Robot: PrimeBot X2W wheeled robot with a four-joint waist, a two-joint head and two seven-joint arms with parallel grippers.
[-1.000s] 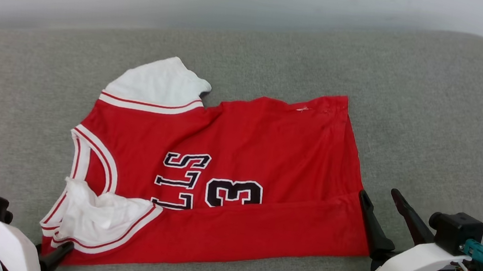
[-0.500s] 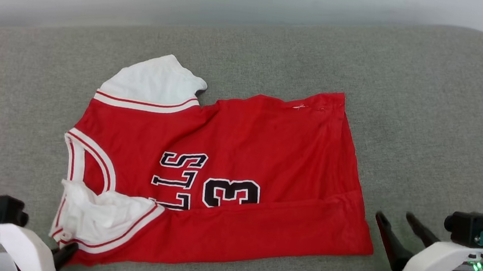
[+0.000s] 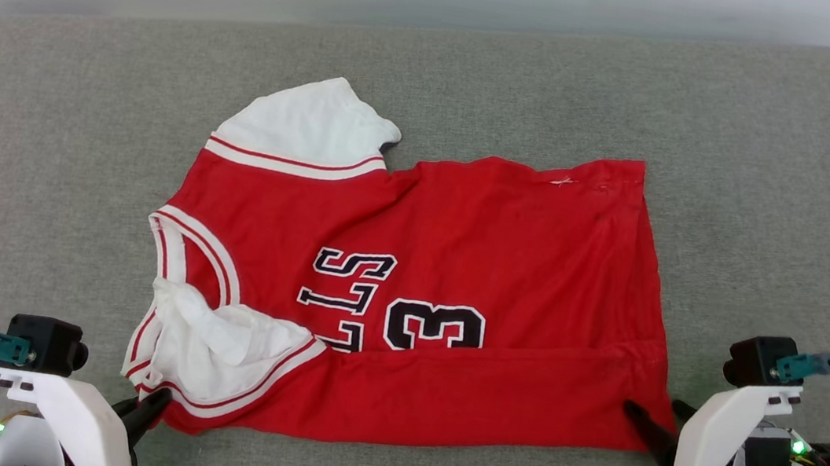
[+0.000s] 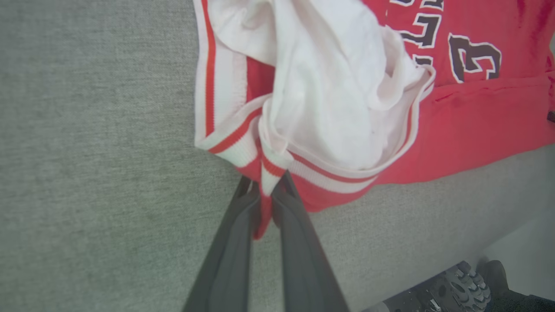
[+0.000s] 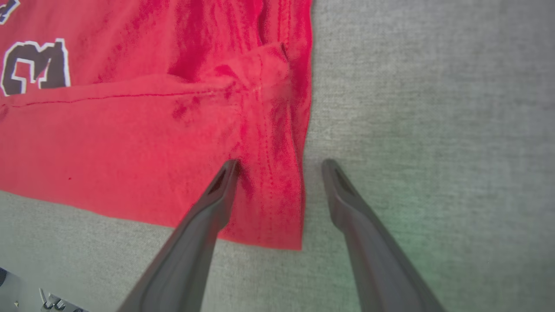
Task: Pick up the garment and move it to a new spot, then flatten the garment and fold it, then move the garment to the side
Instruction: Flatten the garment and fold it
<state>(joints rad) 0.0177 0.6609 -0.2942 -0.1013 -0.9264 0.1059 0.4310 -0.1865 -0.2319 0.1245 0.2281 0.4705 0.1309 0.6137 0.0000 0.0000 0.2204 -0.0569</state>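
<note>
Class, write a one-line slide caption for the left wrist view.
Left claw shut on the striped corner of the red jersey, which lies on a grey cushion.

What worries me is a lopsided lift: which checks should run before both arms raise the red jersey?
1. Left gripper shut on the striped trim corner of the red, white-sleeved cloth jersey: ok.
2. Right gripper shut on the hem corner: not ok, jaws stand open.
3. Hem edge between the right fingers: ok, one finger over cloth, one over the grey woven cushion.
4. Near white sleeve smoothed: not ok, bunched.
5. Left grip catches every layer: cannot tell.
</note>
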